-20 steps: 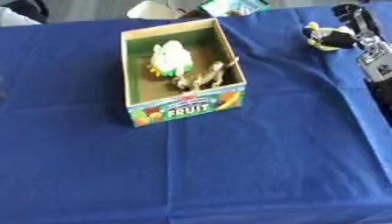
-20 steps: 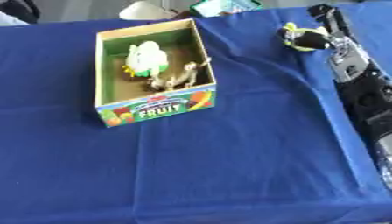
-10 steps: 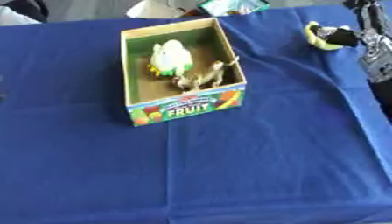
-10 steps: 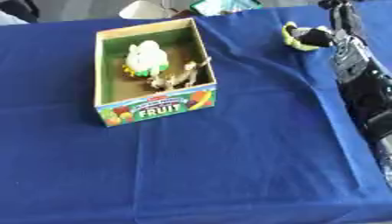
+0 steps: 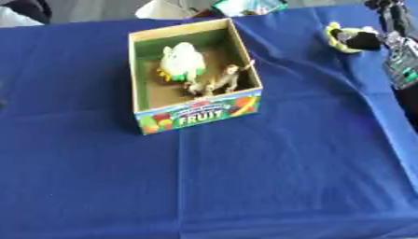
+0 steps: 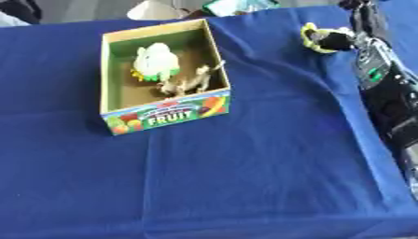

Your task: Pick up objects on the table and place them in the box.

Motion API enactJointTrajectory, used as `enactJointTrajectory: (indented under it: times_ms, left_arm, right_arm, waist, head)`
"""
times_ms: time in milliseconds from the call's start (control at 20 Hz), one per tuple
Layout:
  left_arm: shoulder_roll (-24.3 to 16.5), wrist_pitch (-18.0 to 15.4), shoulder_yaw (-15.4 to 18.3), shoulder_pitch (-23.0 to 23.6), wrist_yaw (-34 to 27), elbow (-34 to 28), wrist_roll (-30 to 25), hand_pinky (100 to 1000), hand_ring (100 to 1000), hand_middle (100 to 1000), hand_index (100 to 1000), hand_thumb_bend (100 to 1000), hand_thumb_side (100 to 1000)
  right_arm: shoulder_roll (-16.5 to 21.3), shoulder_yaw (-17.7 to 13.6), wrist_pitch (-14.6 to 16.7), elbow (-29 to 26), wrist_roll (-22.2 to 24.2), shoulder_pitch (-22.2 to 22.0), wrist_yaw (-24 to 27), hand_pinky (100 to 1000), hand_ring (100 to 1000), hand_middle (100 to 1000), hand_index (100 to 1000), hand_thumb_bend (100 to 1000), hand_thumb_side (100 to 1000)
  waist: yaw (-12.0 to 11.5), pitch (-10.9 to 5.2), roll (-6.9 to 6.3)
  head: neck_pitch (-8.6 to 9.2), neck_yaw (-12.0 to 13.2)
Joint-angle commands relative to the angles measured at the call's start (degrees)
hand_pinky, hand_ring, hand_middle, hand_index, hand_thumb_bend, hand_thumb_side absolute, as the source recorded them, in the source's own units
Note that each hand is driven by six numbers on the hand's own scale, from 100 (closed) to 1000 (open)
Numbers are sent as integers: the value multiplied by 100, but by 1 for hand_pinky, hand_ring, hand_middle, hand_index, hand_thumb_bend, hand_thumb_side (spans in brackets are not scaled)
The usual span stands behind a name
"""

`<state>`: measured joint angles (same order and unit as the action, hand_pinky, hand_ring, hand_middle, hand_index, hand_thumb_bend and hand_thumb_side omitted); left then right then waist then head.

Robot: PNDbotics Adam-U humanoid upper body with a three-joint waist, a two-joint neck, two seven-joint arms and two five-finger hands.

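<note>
- Blue table point(image 5: 269, 177) fills my view.
- Fruit box point(image 5: 198, 113) far left of centre, holding a white-green toy point(image 5: 181, 62) and a tan figure point(image 5: 219, 82).
- My right hand point(image 6: 352, 41) far right, at the yellow-black toy point(image 6: 320, 38); fingers, cannot tell.

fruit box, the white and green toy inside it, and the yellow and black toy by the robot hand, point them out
Cardboard fruit box point(image 5: 200, 114): left eye view, on its printed front wall.
White and green toy point(image 5: 181, 59): left eye view, on its white body.
Yellow and black toy point(image 6: 325, 38): right eye view, on its dark middle.
</note>
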<state>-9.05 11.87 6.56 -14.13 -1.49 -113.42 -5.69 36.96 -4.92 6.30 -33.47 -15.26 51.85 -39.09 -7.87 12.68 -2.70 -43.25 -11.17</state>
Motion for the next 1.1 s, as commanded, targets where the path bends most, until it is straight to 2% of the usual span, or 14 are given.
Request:
enactJointTrajectory:
  times_ms: [50, 1100]
  left_arm:
    - [-106, -8, 46, -32, -16, -97, 21, 548, 641, 659, 780, 311, 615]
    - [-99, -12, 44, -29, -22, -90, 14, 548, 642, 658, 781, 309, 616]
  right_arm:
    - [112, -19, -88, -41, -10, 80, -102, 850, 835, 767, 832, 586, 389]
    - [2, 5, -345, 113, 23, 22, -229, 833, 805, 724, 792, 560, 344]
  waist:
    - [-4, -88, 9]
    - [-26, -85, -10]
  head:
    - [32, -2]
    - [24, -18]
